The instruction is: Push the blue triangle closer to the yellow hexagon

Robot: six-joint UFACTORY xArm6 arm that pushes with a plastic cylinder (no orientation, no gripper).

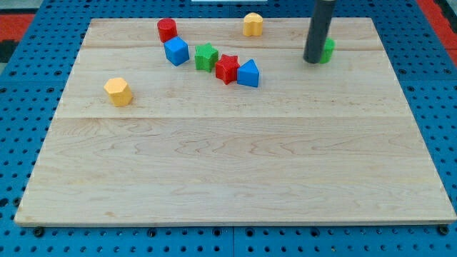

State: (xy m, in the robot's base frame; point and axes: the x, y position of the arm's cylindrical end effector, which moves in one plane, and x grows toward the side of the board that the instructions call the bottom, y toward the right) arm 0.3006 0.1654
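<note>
- My tip [313, 61] is down on the board [235, 171] in the view's upper right, a bare rod with nothing to open or close and nothing held, so all it can do is shove.
- Right against it, on the view's right side, sits a green block [328, 50], half hidden behind the rod; its shape I cannot make out.
- The blue triangle [248, 73] lies well to the view's left of my tip, in the upper middle of the board, with clear wood between us.
- It looks small, rigid and light, likely to skate easily on the smooth wood and to spin if nudged off centre, so my call is to press on the middle of its right-hand face.
- Trouble: the red star [227, 68] is touching the triangle's left side, and the green star [206, 56] sits just beyond that.
- A straight push leftward would probably bulldoze the whole cluster.
- Further along the chain come the blue cube [176, 51] and a red cylinder [167, 29] at the view's top.
- There are two yellow pieces: one hexagon-looking block [118, 91] far left, another yellow block [252, 23] at the top edge, above the triangle.
- The far-left one reads as the yellow hexagon, though the top one's shape is hard to judge.
</note>
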